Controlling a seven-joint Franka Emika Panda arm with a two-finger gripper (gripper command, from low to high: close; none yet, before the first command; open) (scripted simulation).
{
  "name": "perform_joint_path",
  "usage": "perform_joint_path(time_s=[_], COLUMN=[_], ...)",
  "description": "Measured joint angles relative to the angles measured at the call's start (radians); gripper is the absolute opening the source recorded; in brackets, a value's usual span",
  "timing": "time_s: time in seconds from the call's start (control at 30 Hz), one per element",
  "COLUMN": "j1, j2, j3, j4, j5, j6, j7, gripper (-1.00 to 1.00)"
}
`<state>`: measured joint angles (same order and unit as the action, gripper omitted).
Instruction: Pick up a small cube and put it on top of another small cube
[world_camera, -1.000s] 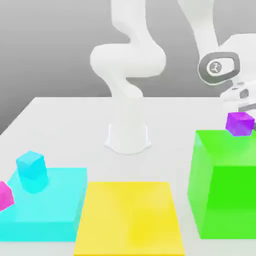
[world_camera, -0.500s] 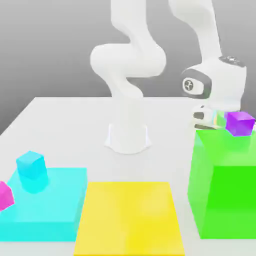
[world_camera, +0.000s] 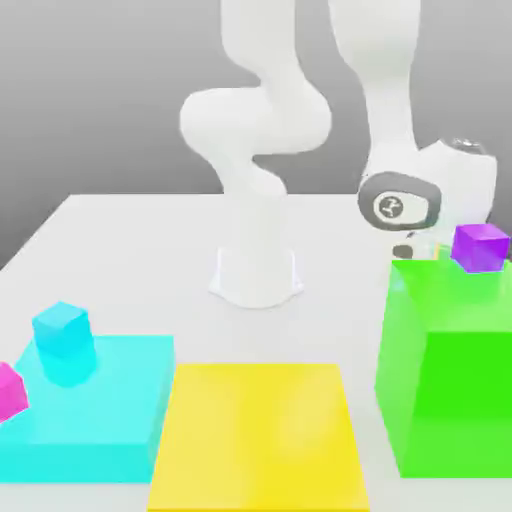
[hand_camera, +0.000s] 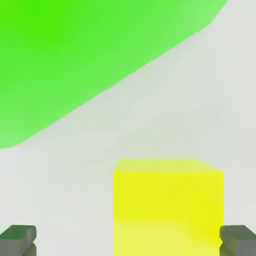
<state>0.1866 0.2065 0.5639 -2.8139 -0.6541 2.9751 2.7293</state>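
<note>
In the exterior view, reaches down behind the big green block (world_camera: 455, 380), beyond the small purple cube (world_camera: 479, 248) on its top. In the hand view, spreads the gripper (hand_camera: 128, 240) wide, grips nothing; keeps the small bright-yellow cube (hand_camera: 167, 210) framed between the fingertips (hand_camera: 237, 240), near the green block.

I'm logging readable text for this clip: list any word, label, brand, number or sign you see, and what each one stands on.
No word, brand or number can be read.
A small dark mark stands on the round badge of the robot arm; it is too small to make out.
The purple cube, green block, small yellow cube and yellow slab bear no text on the faces seen.
</note>
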Motion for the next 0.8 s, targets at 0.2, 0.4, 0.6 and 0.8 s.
perform_joint_path(time_s=[0.2,0.4,0.6,0.8], j1=[0.177,0.213,0.133,-0.029], j2=[0.079,0.086,0.040,-0.042], j3=[-0.229,-0.268,-0.156,0.062], j4=[0.024,0.025,0.011,-0.016], j5=[-0.210,-0.218,-0.090,0.137], j6=[0.048,0.061,0.035,-0.009], j7=[0.154,0.160,0.067,-0.100], gripper=[0.00,-1.00,-1.00,-1.00])
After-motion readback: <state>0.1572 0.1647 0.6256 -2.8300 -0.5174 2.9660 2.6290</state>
